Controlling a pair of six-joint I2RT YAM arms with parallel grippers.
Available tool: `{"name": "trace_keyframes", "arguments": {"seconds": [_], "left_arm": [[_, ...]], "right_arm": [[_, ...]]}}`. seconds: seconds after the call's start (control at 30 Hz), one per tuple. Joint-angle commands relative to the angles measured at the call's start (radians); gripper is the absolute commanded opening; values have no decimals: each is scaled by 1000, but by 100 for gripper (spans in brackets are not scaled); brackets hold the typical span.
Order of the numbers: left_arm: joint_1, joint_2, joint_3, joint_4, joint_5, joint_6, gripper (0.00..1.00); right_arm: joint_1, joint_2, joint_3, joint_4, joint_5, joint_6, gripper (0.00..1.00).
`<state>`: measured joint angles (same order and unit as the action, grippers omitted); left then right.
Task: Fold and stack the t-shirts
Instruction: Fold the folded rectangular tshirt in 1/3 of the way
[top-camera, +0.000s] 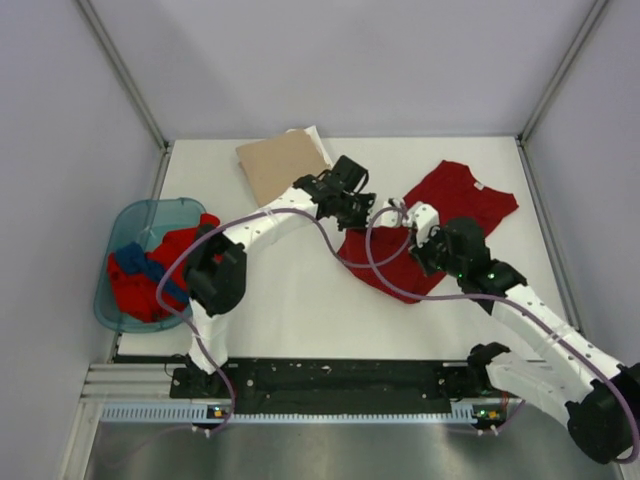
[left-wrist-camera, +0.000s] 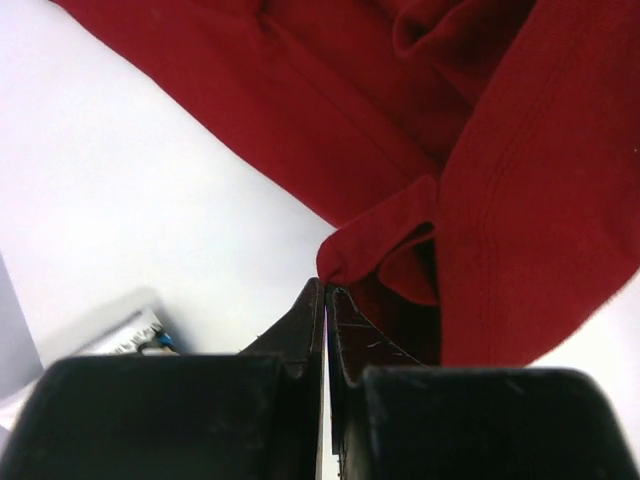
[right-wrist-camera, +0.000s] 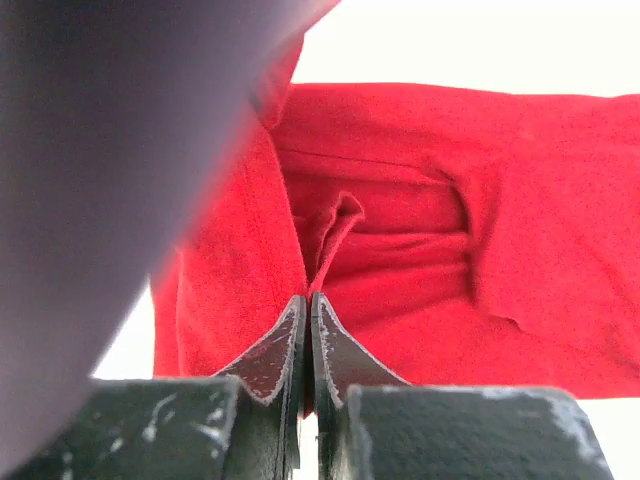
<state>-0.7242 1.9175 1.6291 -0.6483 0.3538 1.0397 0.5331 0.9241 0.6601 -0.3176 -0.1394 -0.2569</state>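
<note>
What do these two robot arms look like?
The left arm and right arm are white tubes with chunky black joints, each trailing a looping lilac cable. The left gripper and right gripper have black wedge fingers, the right's scuffed white.

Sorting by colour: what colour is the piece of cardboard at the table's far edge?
The piece of cardboard is tan, clearest in the top external view.

My white table carries a dark red t-shirt lying right of centre, a tan piece of cardboard at the far edge over a white printed package, and a teal tub at its left edge.
</note>
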Motion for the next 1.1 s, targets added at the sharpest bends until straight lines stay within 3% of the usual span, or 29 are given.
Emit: {"name": "trace_keyframes", "arguments": {"seconds": [0.0,0.13,0.47,0.77,1.07], "left_arm": [[-20,98,216,85,56,-119,0],[-30,205,354,87,22,-158,0],[-70,374,501,162,-114,-211,0],[-72,428,512,272,-156,-251,0],[-87,503,558,501,-237,-274,0]], "right_arm": [[-152,1,-28,5,27,41,0],[-245,-7,-40,31,29,38,0],[-375,96,-70,120,41,44,0],[-464,153,-73,173,47,48,0],[-519,303,-64,419,67,18,0]]}}
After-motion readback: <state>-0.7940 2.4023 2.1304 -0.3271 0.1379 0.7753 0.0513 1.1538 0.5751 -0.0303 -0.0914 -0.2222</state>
